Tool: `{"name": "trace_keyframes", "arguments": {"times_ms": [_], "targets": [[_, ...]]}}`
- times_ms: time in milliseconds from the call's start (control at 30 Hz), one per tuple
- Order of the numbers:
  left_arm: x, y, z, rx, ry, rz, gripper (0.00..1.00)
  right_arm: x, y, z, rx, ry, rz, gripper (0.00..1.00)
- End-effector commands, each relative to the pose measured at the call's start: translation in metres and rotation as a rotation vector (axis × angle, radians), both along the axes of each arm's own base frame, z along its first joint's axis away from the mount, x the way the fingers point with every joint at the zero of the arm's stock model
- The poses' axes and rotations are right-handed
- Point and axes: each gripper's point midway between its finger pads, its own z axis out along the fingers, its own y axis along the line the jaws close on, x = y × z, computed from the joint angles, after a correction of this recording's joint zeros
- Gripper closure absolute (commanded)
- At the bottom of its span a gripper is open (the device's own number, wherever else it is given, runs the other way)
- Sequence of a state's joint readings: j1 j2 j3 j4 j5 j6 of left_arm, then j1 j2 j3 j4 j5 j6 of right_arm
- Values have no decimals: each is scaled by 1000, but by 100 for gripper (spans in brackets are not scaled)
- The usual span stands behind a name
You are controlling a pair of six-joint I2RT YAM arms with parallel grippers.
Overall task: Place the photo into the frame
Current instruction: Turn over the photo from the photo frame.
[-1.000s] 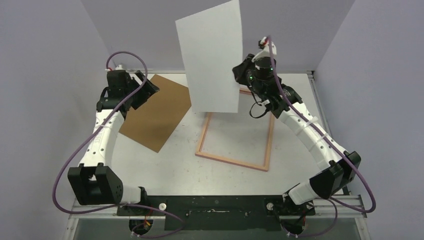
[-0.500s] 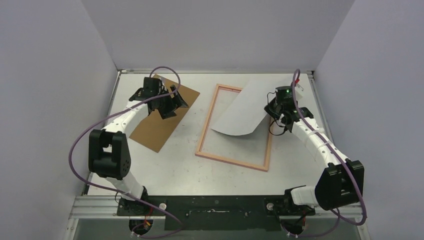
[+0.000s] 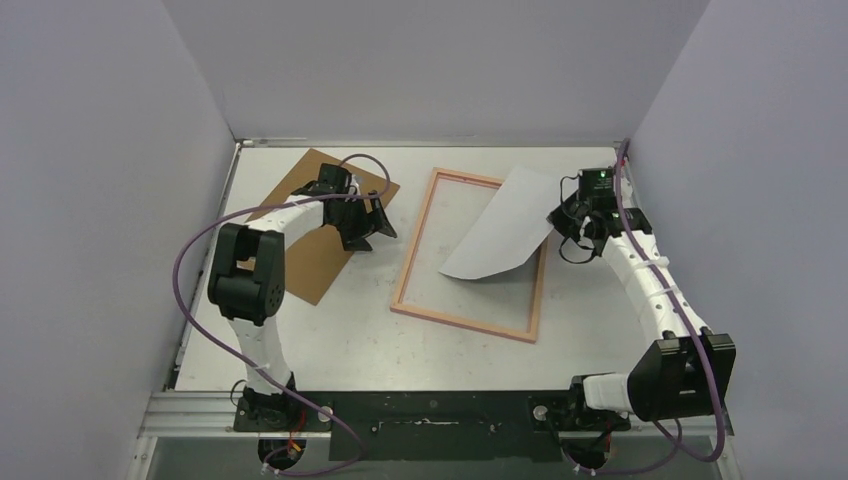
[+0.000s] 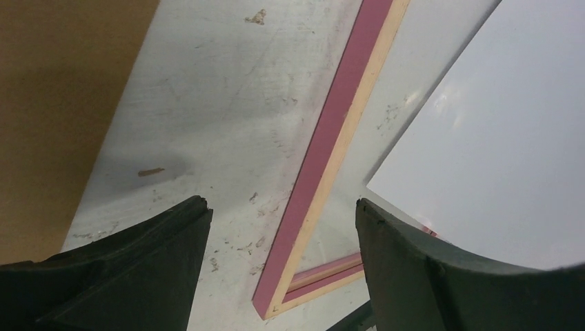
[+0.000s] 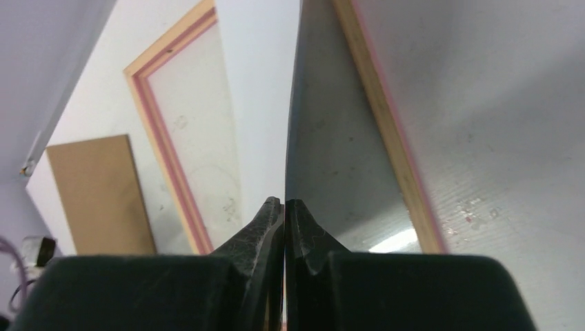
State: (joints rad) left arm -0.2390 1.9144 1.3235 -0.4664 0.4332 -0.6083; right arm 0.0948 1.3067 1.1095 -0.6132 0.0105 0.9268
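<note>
— White paper is seen slanted over the frame (image 3: 412,250). Is that the photo (image 3: 500,225)?

— It is. The photo is turned plain back up, bowed, and laid across the frame's right rail, with its low corner dipped inside the opening. Whether that corner is touching the table (image 3: 350,330) cannot be told.

— How is it held?

— Its right edge is pinched by the right hand (image 3: 555,217). The fingers (image 5: 262,227) are pressed shut on the sheet, and in the wrist view the paper is seen edge-on, rising from between them.

— And the frame itself?

— It is laid flat on the table, light wood on the face turned up and pink along its outer side. Bare table is seen through most of its opening.

— What is seen of the left hand (image 3: 375,232)?

— It is held low over the table with its fingers spread wide and nothing gripped. It is placed at the right edge of the brown board (image 3: 318,270), just left of the frame. In its wrist view the frame's left rail is seen between the two fingers, with the photo's white back beyond.
</note>
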Motion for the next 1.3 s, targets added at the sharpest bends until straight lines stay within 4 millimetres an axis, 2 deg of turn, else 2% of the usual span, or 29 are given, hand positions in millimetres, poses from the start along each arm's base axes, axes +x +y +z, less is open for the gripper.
{"name": "trace_keyframes", "arguments": {"times_ms": [0, 100, 233, 367, 500, 700, 833, 900, 967, 1133, 1267], "targets": [[11, -25, 15, -71, -75, -130, 26, 9, 26, 38, 80, -44, 131, 100], [16, -36, 15, -115, -71, -183, 32, 10, 35, 43, 101, 5, 211, 100], [25, -39, -1, -91, -47, -195, 35, 10, 49, 51, 145, 35, 308, 100], [28, -58, -18, -104, -40, -250, 35, 1, 37, 40, 99, 91, 331, 100], [34, -64, -32, 14, -82, -300, 34, -4, 20, 29, 73, 101, 316, 100], [39, -62, -46, 82, -93, -334, 41, -5, 25, 34, 96, 62, 336, 100], [35, -56, -59, 213, -103, -360, 44, -6, 26, 32, 101, 56, 339, 100], [33, -50, -67, 301, -101, -365, 50, -6, 26, 30, 104, 55, 340, 100], [33, -47, -69, 349, -99, -360, 60, -4, 27, 29, 105, 41, 350, 100], [25, -50, -70, 319, -81, -371, 79, -1, 38, 27, 138, -5, 407, 100], [16, -45, -76, 316, -41, -345, 86, 1, 44, 19, 166, -58, 423, 100]]}}
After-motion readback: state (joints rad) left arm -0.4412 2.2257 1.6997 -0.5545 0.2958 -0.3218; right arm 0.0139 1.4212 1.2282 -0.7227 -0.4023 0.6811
